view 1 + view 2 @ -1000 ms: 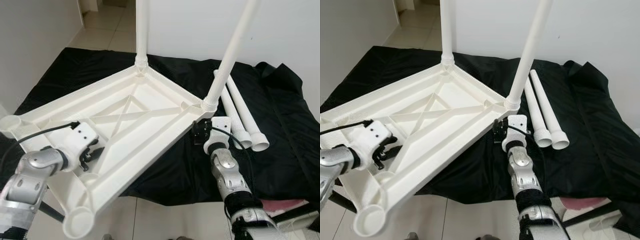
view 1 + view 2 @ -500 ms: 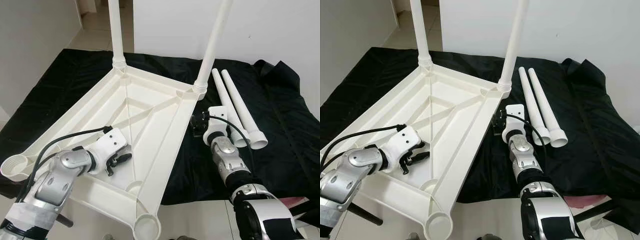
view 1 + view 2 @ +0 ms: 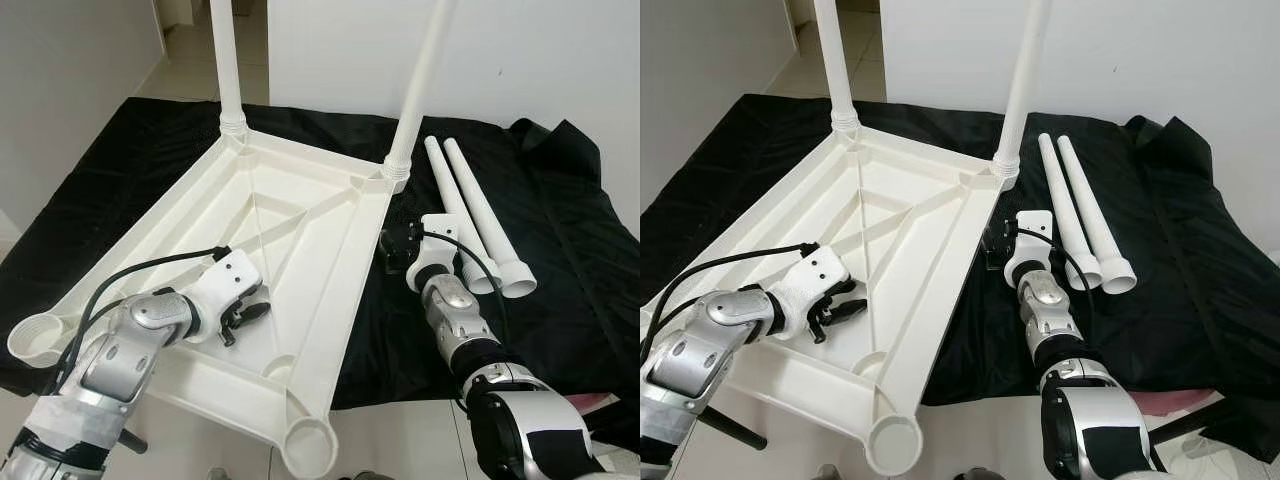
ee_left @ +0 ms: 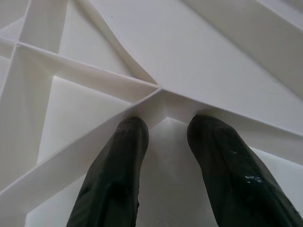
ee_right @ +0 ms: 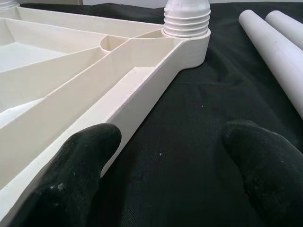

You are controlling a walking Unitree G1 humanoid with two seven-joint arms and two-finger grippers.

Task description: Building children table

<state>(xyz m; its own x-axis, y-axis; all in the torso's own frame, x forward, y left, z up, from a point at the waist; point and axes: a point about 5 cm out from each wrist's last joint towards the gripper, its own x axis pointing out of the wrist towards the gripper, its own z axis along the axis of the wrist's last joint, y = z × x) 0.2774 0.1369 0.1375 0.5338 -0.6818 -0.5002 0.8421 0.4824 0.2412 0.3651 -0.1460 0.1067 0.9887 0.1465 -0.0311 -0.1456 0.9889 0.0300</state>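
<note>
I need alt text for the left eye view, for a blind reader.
An upturned white table top lies on a black cloth, two legs already fitted. The left hand reaches inside it, the right hand is beside its edge, and two loose legs lie right.

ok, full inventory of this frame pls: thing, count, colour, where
Tabletop: 1, white, upside down on the black cloth, ribbed underside facing up.
Fitted legs: 2, white, standing upright in the two far corner sockets.
Empty sockets: 2, white, at the two near corners.
Loose legs: 2, white, lying side by side on the cloth to the right of the tabletop.
Black cloth: 1, black, spread over a work table.
Wall: white, behind the cloth.
Left pincer: 1, black fingers slightly apart, inside the tabletop's underside near the ribs.
Right pincer: 1, black fingers open, over the cloth beside the tabletop's right edge.
</note>
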